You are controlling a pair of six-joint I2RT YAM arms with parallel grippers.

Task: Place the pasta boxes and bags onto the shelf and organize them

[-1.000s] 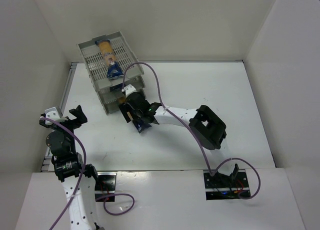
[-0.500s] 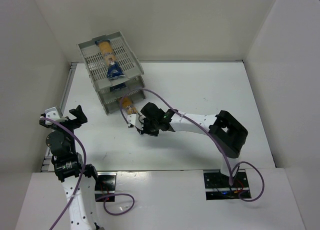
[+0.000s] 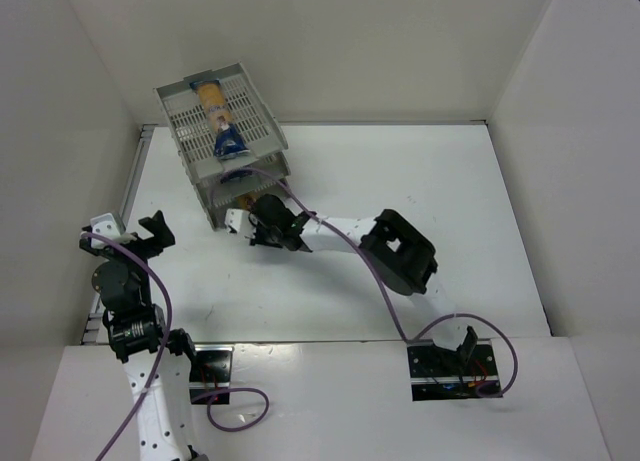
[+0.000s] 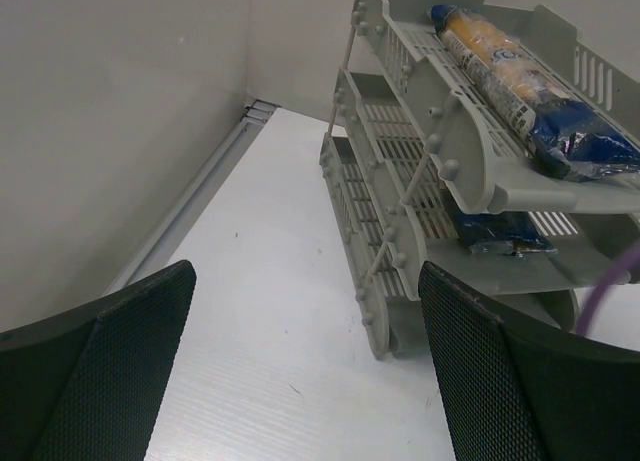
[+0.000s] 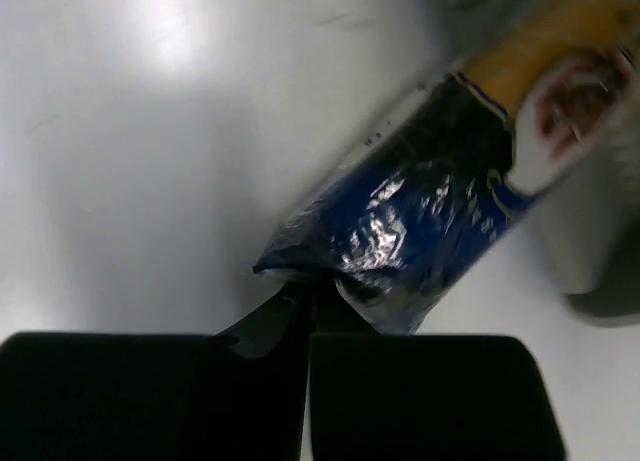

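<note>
Our right gripper (image 5: 308,299) has its fingers pressed together. The tips touch the blue end of a pasta bag (image 5: 420,216) partly in the shelf's bottom tray. A second bag (image 4: 500,61) lies in the top tray and a third bag (image 4: 505,231) in the middle one. Our left gripper (image 4: 305,281) is spread wide — nothing in it.

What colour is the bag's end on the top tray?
Dark blue bag end; left wrist view.
</note>
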